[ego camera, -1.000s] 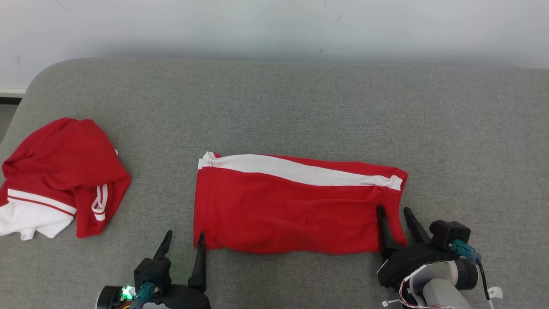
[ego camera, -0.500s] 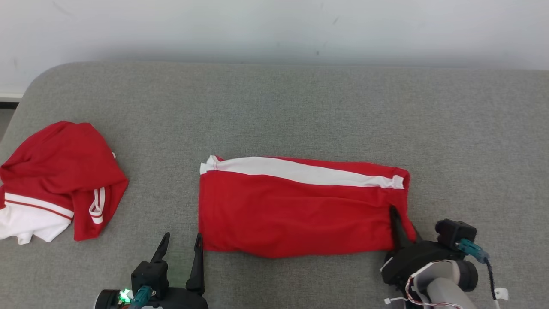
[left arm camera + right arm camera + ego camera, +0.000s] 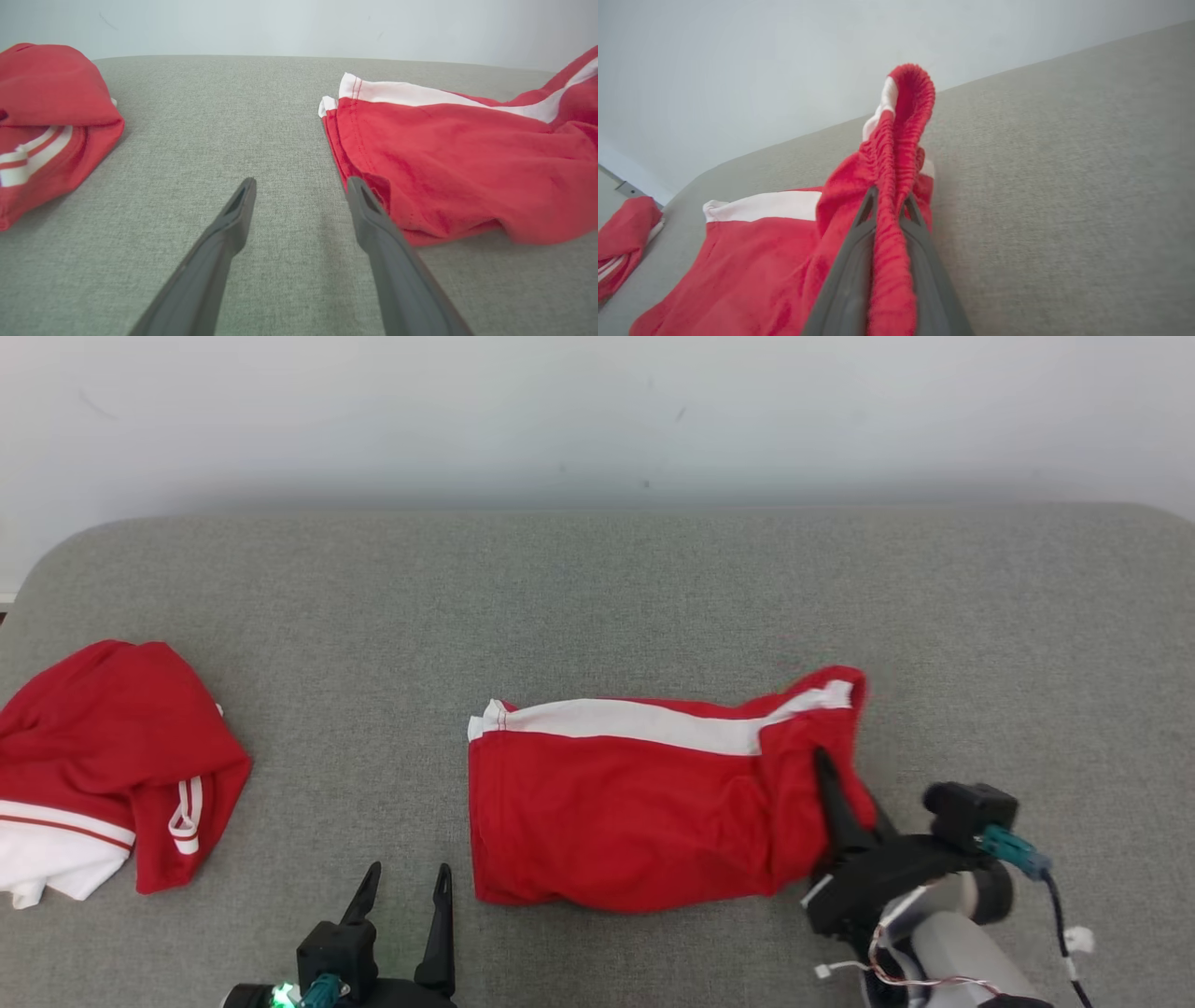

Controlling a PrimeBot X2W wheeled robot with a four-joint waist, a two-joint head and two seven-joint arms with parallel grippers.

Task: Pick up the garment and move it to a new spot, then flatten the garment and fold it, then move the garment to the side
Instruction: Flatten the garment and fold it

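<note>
Head view, garment: the red garment (image 3: 635,812) with a white stripe lies mid tabletop (image 3: 597,597). Its right end was flat a second ago and is now lifted and bunched up.
Head view, right gripper (image 3: 845,784): the jaws were wide before and now pinch that end.
Head view, left gripper (image 3: 408,873): the jaws stay wide apart and hold nothing, near the garment's left corner.
Head view, pile (image 3: 112,737): red and white clothes lie far left.
Left wrist view: the spread jaws hang over bare tabletop, with the garment (image 3: 458,163) just beside them.
Right wrist view: the jaws squeeze the red waistband (image 3: 901,107), which stands up.
</note>
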